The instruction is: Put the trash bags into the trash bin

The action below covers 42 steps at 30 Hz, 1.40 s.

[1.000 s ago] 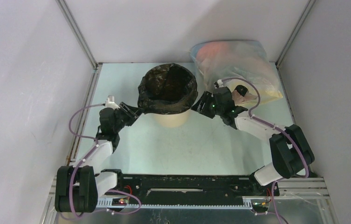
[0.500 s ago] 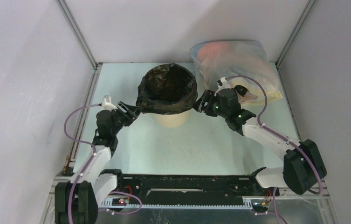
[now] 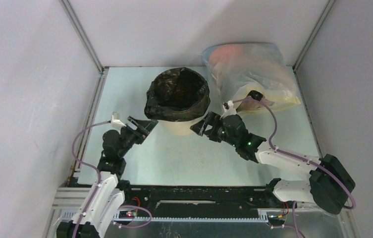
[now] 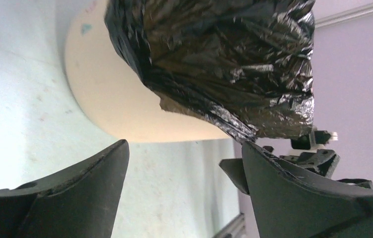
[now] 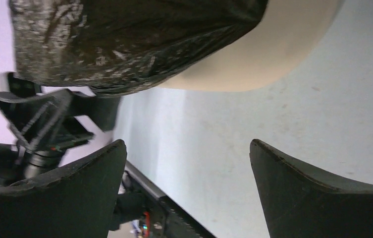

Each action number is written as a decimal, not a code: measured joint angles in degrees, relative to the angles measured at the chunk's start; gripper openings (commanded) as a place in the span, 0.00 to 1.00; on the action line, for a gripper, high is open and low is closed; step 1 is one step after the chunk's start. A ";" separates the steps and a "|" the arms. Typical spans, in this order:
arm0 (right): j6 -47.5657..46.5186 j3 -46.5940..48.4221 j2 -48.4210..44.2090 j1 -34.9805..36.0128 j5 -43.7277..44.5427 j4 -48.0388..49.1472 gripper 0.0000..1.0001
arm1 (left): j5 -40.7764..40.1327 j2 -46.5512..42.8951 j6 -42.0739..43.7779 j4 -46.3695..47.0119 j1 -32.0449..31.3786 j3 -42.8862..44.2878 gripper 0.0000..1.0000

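Note:
The black trash bag (image 3: 178, 94) lines the tan trash bin (image 3: 180, 127), its crinkled rim folded down over the outside of the wall. In the left wrist view the bag (image 4: 224, 64) hangs over the bin's beige side (image 4: 120, 104). My left gripper (image 3: 144, 126) is open just left of the bin, nothing between its fingers. My right gripper (image 3: 201, 126) is open just right of the bin and also holds nothing. The right wrist view shows the bag (image 5: 130, 39) and the bin (image 5: 273, 54) above its spread fingers.
A large translucent bag (image 3: 251, 74) with pinkish and yellow contents lies at the back right, close behind the right arm. Grey walls enclose the table on three sides. A black rail (image 3: 199, 196) runs along the near edge.
Both grippers have let go of the bag's rim, opened wide, and pulled back toward the near edge. The bag stays draped over the bin.

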 measured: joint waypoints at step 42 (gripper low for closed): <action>19.87 0.50 12.87 4.81 11.54 19.10 0.92 | 0.20 16.44 -22.23 12.52 -10.56 1.01 0.89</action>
